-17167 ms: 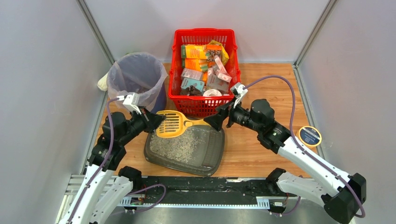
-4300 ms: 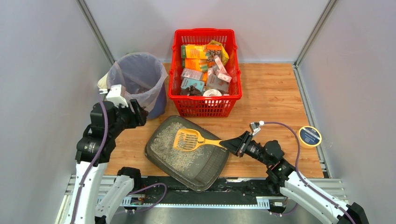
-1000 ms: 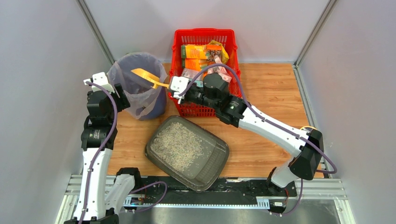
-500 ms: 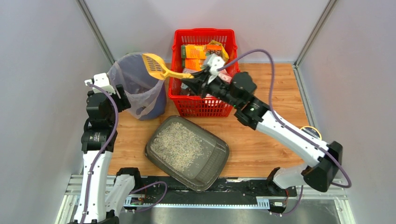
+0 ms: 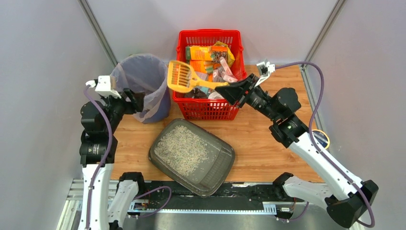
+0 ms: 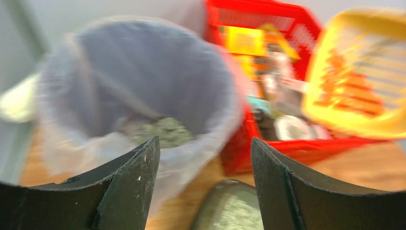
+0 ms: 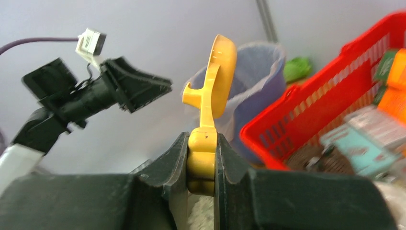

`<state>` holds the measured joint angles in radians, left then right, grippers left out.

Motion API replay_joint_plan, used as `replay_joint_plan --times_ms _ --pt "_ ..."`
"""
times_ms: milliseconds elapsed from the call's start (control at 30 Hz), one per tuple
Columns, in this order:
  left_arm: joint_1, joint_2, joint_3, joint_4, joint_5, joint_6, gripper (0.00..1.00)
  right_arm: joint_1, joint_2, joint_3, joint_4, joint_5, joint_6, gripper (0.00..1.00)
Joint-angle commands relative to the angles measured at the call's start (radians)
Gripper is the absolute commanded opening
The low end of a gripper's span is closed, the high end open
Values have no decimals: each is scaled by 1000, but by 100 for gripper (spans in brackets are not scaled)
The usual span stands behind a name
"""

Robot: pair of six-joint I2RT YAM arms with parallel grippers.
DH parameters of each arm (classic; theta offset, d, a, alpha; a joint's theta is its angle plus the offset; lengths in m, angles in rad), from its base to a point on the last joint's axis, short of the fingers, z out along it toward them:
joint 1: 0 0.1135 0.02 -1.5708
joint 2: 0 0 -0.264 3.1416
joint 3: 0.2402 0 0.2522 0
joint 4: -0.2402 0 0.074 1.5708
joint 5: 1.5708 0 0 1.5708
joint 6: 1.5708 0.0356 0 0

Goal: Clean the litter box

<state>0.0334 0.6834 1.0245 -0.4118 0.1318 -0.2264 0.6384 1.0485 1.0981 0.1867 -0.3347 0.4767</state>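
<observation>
The litter box, a shallow dark grey tray of pale gravelly litter, lies slanted on the wooden table in front of the arms; its far rim shows low in the left wrist view. My right gripper is shut on the handle of a yellow slotted scoop, held in the air over the front left corner of the red basket. In the right wrist view the scoop stands on edge above the jaws. My left gripper is open and empty beside the bin, fingers wide apart.
A round bin lined with a pale bag stands at the back left, with clumps at its bottom. The red mesh basket full of packets stands behind the tray. A round yellow-rimmed tin sits at the right, partly behind my right arm.
My right gripper has swung the scoop from over the bin to the right, above the basket's front left corner. My left gripper has shifted slightly right toward the bin's side.
</observation>
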Motion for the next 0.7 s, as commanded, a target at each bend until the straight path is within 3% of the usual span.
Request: replay_joint_plan --times_ms 0,67,233,400,533,567,600,667 --pt "2 37 -7 114 429 -193 77 -45 -70 -110 88 -156 264 0" --pt "2 51 -17 107 511 -212 77 -80 -80 -147 102 -248 304 0" --pt "2 56 -61 54 558 -217 78 -134 -104 -230 195 -389 448 0" --pt "-16 68 -153 189 695 -350 78 -135 -99 -283 243 -429 479 0" --pt "-99 80 -165 194 666 -346 77 -135 -73 -299 263 -464 490 0" --pt "-121 87 -170 223 663 -358 74 -135 -67 -299 264 -471 487 0" --pt "-150 91 -182 238 666 -384 55 -137 -62 -299 261 -477 481 0" --pt "-159 100 -193 260 667 -407 34 -135 -59 -294 196 -472 441 1"
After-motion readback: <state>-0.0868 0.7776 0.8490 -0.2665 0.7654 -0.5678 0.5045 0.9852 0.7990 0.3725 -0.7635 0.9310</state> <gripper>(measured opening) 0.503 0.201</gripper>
